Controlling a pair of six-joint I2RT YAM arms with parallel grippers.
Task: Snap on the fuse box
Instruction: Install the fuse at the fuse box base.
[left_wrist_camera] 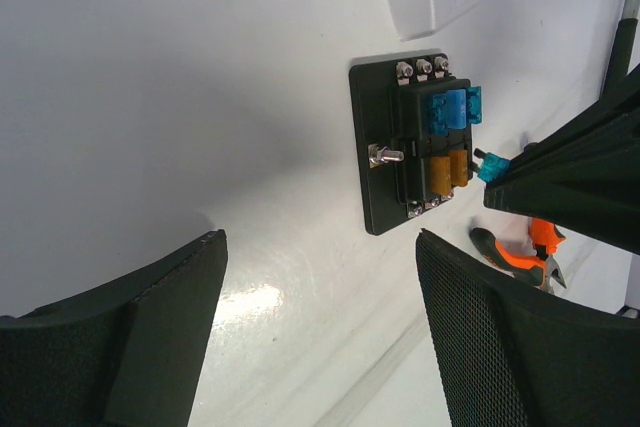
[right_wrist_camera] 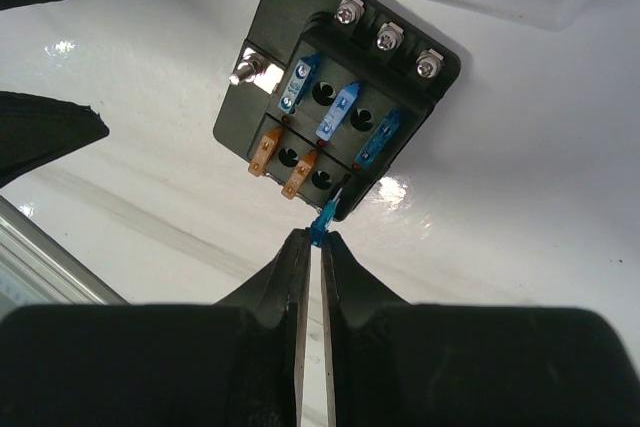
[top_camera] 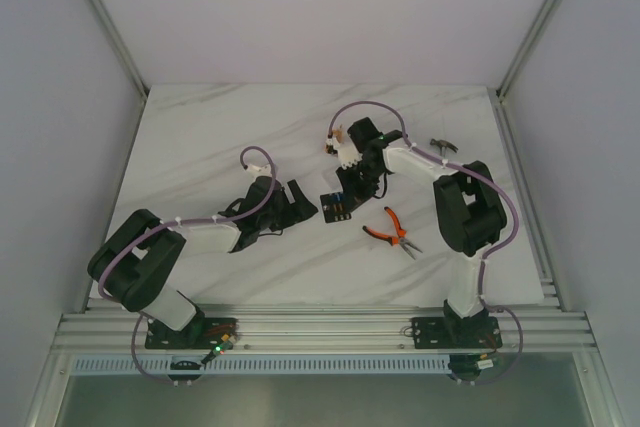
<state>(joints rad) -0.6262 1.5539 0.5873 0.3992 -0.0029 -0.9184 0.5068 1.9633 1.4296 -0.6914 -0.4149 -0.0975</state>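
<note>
Your fuse box (top_camera: 337,208) lies flat on the desk (top_camera: 200,147), in the middle of the top view, between the two arms. Your right pincer (right_wrist_camera: 318,243) is pinched nearly shut on a small teal fuse (right_wrist_camera: 324,215). The fuse's tip sits at the box's near edge, lower centre of the right wrist view, by the one slot that looks unfilled. Your left pincer (left_wrist_camera: 318,247) stands wide and holds nothing, just left of the box.

Reckon the box light and rigid: hard plastic on a glossy top, so it will likely skate when pushed. Brace it by the edges of its flat base plate, not by the seated fuses (right_wrist_camera: 343,112) or the metal stud (right_wrist_camera: 247,73). The held fuse is tiny and its blades probably bend, so press straight.
</note>
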